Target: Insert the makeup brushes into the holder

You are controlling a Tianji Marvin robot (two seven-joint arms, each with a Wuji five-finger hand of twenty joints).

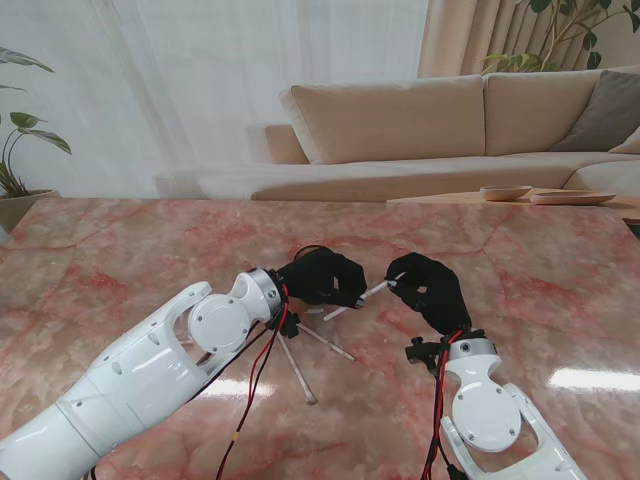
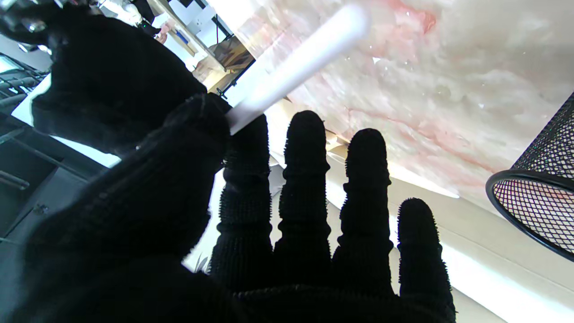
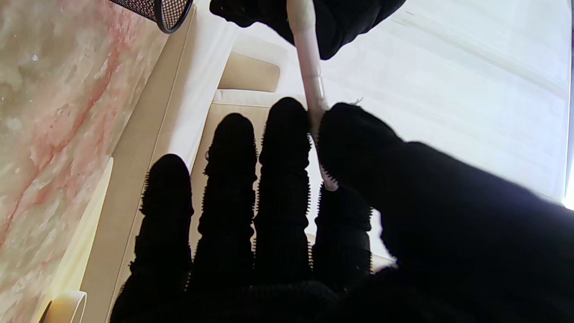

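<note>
Holding one white brush (image 1: 352, 302) between them, the left hand (image 1: 322, 277) pinches near the middle and the right hand (image 1: 428, 290) near an end; it looks light, stiff and smooth, so grip mid-handle, near the table (image 1: 120, 250) centre.

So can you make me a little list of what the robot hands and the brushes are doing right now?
left hand: pinching near the middle of a white brush
right hand: pinching near one end of the same brush
brush: lifted off the table, stretched between both hands
spare brushes: two lying on the table, near the left wrist
holder: black mesh cup, seen mostly by the wrist cameras
</note>
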